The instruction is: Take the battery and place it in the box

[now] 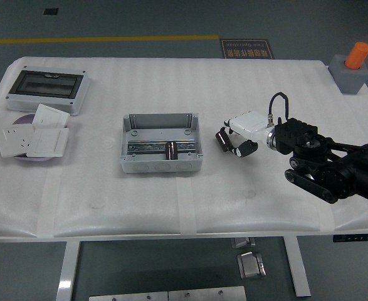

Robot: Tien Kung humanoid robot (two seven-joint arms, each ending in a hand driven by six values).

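Note:
The grey open box (161, 120) sits in the middle of the table. A small dark cylindrical battery (171, 149) stands inside it, near the front wall on a metal rail. My right hand (235, 144), white with black fingers (222, 140), hovers just right of the box and does not touch it. Its fingers are loosely spread and hold nothing. The black right arm (334, 166) comes in from the right edge. My left arm does not show.
A grey enclosure with a dark window (46, 89) lies at the back left. White socket plates (30, 138) are stacked on a purple disc in front of it. A grey block with an orange cylinder (353, 68) stands at the back right corner.

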